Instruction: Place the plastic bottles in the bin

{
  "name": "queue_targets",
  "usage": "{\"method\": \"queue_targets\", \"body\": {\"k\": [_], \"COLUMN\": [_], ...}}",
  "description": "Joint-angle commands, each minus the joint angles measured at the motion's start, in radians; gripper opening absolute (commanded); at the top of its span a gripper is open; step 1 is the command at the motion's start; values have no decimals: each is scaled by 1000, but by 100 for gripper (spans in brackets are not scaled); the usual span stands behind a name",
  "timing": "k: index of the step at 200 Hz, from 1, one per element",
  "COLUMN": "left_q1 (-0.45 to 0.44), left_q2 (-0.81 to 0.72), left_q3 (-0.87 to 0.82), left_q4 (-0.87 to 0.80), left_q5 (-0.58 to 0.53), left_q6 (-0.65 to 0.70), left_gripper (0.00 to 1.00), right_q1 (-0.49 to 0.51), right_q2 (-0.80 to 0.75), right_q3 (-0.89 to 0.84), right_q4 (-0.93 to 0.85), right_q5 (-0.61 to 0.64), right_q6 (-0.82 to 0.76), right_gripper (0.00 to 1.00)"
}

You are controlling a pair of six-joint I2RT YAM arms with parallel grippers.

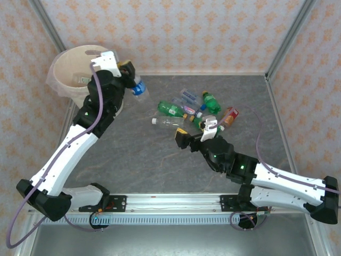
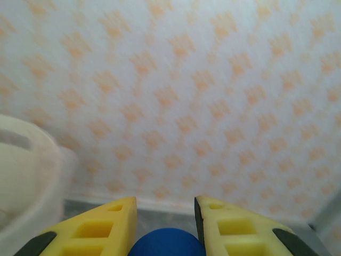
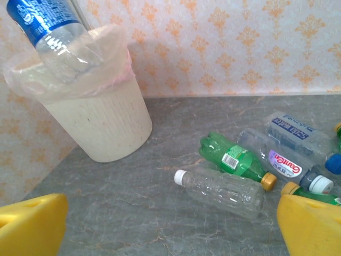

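Note:
The cream bin (image 1: 72,66) with a thin liner stands at the far left corner. My left gripper (image 1: 129,72) hangs just right of its rim, shut on a clear bottle with a blue label (image 1: 138,88). In the left wrist view its blue cap (image 2: 167,243) sits between the yellow fingers, with the bin (image 2: 21,176) to the left. The right wrist view shows that bottle (image 3: 50,26) tilted in front of the bin (image 3: 101,122). My right gripper (image 1: 196,132) stands open and empty beside several bottles lying on the table, nearest a clear white-capped one (image 3: 221,191) and a green one (image 3: 234,159).
More bottles lie in the cluster: a clear one with a blue label (image 1: 190,97), a green one (image 1: 211,102) and a red-labelled one (image 1: 230,116). Patterned walls with metal posts close in the grey table (image 1: 133,154) at the back and sides.

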Motion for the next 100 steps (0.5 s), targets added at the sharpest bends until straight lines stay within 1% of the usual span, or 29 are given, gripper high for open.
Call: {"method": "queue_targets", "body": {"k": [1, 21, 52, 65, 100], "left_q1": [52, 89, 151, 190, 312], "left_q2": [-4, 15, 53, 75, 135], "left_q3": [69, 109, 139, 149, 139], "left_q4": [22, 59, 145, 170, 264], "left_q5": [-133, -258, -362, -366, -324], "left_q6": [62, 85, 145, 153, 171], "left_gripper": [28, 28, 28, 28, 28], "right_q1": [4, 4, 4, 3, 4], "right_q2": [-33, -55, -77, -86, -93], "right_q3": [-26, -41, -48, -46, -33], "right_q4": [28, 38, 41, 41, 50], "right_q5": [10, 7, 12, 11, 3], "right_q6": [-11, -11, -21, -28, -36], "right_gripper": [100, 100, 100, 100, 100]}}
